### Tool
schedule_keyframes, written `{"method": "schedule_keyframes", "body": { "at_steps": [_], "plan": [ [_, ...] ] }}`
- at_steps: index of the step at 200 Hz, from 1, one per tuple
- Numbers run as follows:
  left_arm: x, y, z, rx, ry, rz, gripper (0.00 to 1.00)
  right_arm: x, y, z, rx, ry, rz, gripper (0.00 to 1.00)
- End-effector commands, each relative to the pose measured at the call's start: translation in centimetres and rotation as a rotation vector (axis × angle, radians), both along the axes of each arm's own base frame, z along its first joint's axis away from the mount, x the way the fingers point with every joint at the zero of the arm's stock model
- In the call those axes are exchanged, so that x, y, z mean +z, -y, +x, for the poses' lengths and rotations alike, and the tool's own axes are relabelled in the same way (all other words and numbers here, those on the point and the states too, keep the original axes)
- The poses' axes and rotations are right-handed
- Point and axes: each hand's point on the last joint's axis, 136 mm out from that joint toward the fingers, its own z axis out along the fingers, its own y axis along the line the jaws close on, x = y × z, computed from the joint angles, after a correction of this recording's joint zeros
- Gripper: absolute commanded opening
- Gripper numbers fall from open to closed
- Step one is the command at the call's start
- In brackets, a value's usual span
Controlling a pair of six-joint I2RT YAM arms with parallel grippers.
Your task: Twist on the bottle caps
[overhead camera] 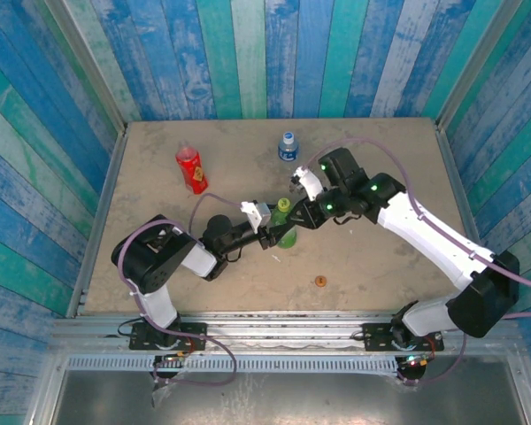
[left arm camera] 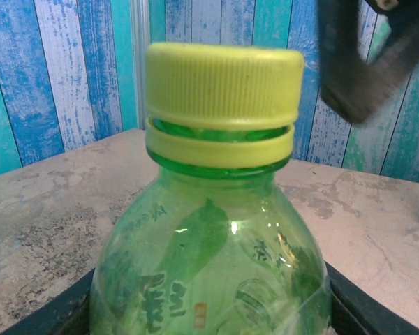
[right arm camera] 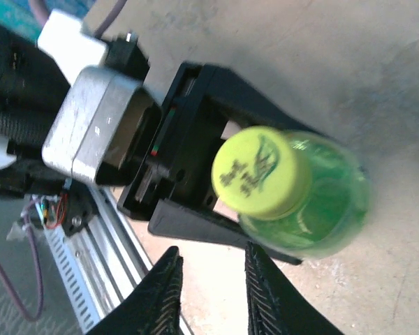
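Your two arms meet over the middle of the tan table, the left arm reaching in from the near left and the right arm bending in from the near right

The green bottle stands upright at the table's centre, and your left gripper is clamped on it, one black jaw pressed to each side of its upper body. The red bottle sits well apart at the far left. The clear bottle sits at the far middle, beyond the green one

Your right gripper hovers just beside the green bottle's top, off to one side and touching nothing. Its ridged fingers stand a narrow gap apart with nothing between them. In the left wrist view it is a dark blur at upper right, clear of the bottle

The light green cap sits on the green bottle's neck. From the left wrist, a sliver of green neck shows between the cap and the ring below it. The blue cap is on top of the clear bottle. The orange cap lies loose on the table near the front edge, nearer you than the green bottle and a little to its right
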Motion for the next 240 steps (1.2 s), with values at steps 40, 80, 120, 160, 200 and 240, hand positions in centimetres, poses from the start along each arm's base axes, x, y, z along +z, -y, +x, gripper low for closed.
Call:
{"method": "schedule_keyframes", "body": {
  "at_steps": [40,80,120,160,200,240],
  "plan": [
    [-3.8,-0.2,-0.1,-0.001,-0.101,0.091,0.6,1.7,-1.6,4.2,-0.013,0.048,0.027,0.32],
    [-3.7,-0.2,-0.1,0.001,-0.099,0.09,0.6,1.0,-1.6,3.0,0.028,-0.006,0.029,0.25],
    [-3.6,-0.1,0.1,0.004,-0.102,0.09,0.6,-0.7,-1.1,-0.2,0.062,-0.097,0.067,0.2],
    [-3.7,0.0,0.2,0.002,-0.109,0.097,0.6,-0.7,-0.7,-1.8,0.062,-0.098,0.098,0.13],
    [-3.8,0.1,0.1,-0.004,-0.112,0.101,0.6,0.5,-0.2,-1.1,0.039,-0.013,0.085,0.15],
    [-3.9,0.0,0.1,-0.003,-0.109,0.106,0.6,1.6,0.2,2.2,-0.038,0.06,0.055,0.29]
  ]
}}
